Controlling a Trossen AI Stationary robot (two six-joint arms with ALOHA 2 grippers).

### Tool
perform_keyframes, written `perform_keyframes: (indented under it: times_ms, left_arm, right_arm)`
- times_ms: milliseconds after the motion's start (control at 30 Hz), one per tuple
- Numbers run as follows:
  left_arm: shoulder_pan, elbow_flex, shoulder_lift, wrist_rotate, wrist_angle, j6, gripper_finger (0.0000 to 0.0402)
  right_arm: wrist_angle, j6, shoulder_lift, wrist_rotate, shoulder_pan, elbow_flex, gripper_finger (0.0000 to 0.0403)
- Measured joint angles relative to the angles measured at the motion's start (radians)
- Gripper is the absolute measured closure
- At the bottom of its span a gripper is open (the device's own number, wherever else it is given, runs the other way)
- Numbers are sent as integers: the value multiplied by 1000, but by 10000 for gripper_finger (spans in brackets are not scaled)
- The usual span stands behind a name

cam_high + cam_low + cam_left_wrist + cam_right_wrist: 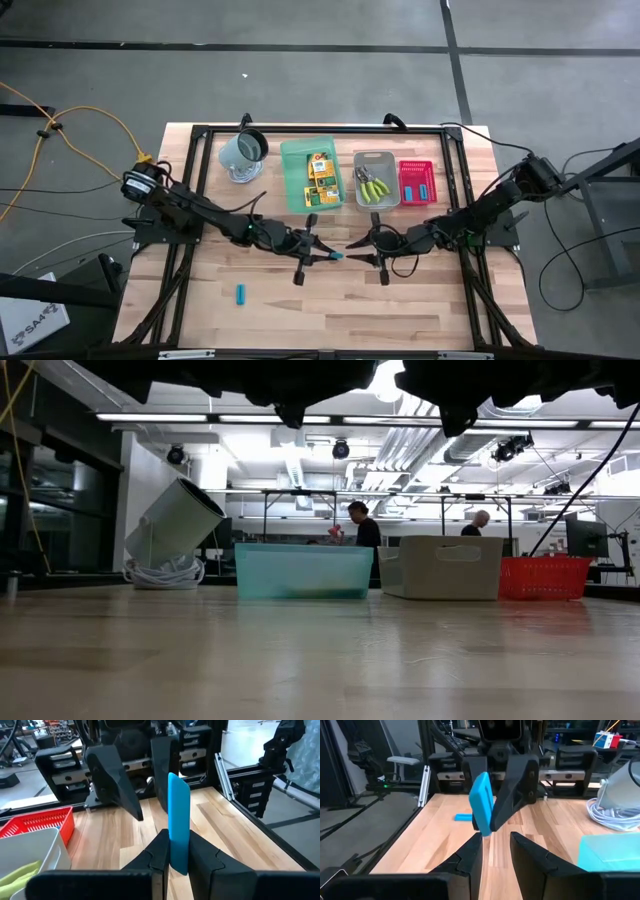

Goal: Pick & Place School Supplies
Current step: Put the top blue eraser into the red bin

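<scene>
Left pincer sits mid-bench, clamped on a cyan-blue piece (thin flat slab, held upright by its lower end, most of it sticking up free). Right pincer faces it nose to nose, fingers apart with nothing between them, just short of the piece. Looks like a handover setup, my read.

Where the rest is:
- second blue piece lies flat on the bench, well apart from both arms, toward the near-left
- more blue pieces in the red tray
- yellow-orange boxes in the green tray
- yellow-green pliers in the grey tray
- mug tipped on a coil of white cable, left of the green tray, not part of the job

Handling, judged from looks only:
- piece seems rigid plastic, very light, smooth faces, so likely slippery; a small misalignment could twist it out of a two-finger grip
- broad flat faces are the place to pinch; edges are too narrow
- free upper half is the obvious spot for the right pincer, square across the flat faces, clear of the left fingers
- risk: left lets go before right has closed, piece drops and skids

Low view shows mostly trays, the mug and people far off in the room; right pincer just shows at the top edge there.
</scene>
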Motion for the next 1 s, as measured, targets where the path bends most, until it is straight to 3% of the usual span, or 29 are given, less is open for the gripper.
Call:
perform_keyframes:
  times_ms: [233, 700, 1000]
  left_arm:
    - [3, 28, 71, 2, 66, 25, 362]
    - [19, 28, 72, -7, 68, 18, 362]
    - [34, 28, 73, -8, 61, -6, 362]
  right_arm:
    - [4, -2, 0, -1, 0, 0, 311]
    - [19, 5, 0, -4, 0, 0, 269]
    - [40, 7, 0, -5, 0, 0, 265]
